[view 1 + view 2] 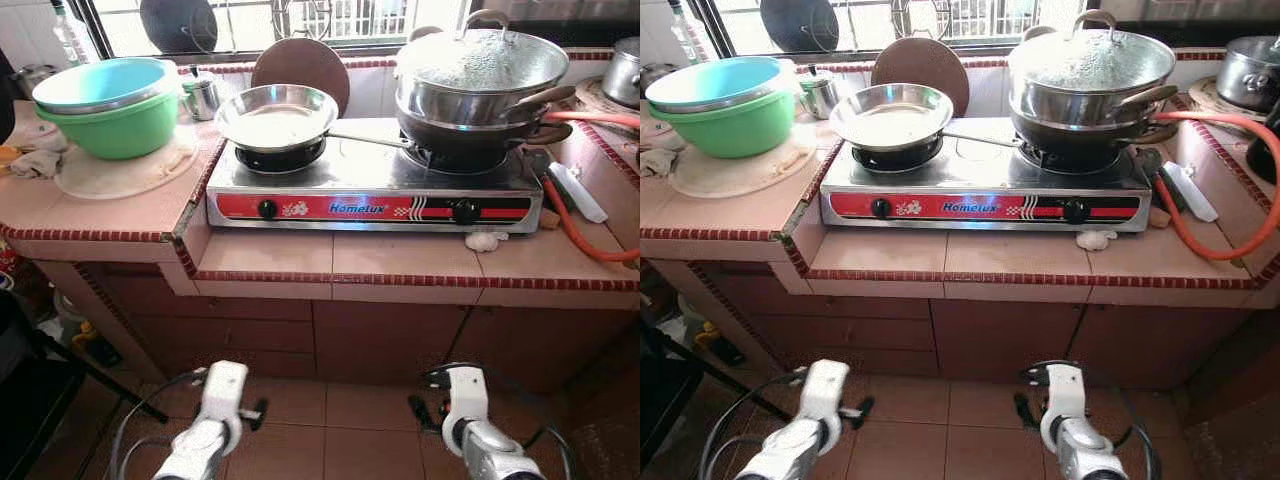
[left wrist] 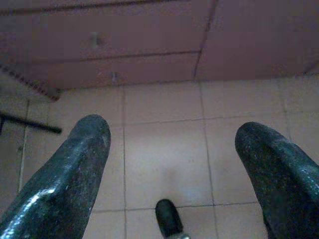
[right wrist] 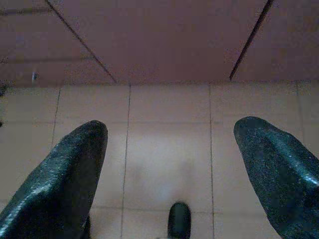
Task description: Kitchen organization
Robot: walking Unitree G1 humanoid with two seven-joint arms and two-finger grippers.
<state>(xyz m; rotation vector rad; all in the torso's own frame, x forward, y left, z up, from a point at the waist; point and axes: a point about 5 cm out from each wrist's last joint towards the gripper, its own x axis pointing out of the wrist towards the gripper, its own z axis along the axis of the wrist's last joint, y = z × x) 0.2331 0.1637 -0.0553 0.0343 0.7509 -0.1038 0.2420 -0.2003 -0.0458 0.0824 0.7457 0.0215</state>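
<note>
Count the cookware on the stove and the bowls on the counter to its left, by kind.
Frying pans: 1, the empty pan
Lidded pots: 1, the lidded pot
Dark woks: 1, the wok under that pot
Plastic bowls: 2, the blue bowl nested in the green bowl
Steel bowls: 1, the bowl between the blue and green bowls
Total: 6

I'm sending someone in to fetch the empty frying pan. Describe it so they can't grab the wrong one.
On the pink tiled counter sits a steel two-burner gas stove with a red front panel. The shallow, shiny steel frying pan rests on its left burner, its thin handle pointing right. Unlike the dark wok stacked with a lidded steel pot on the right burner, it is uncovered and empty.
</note>
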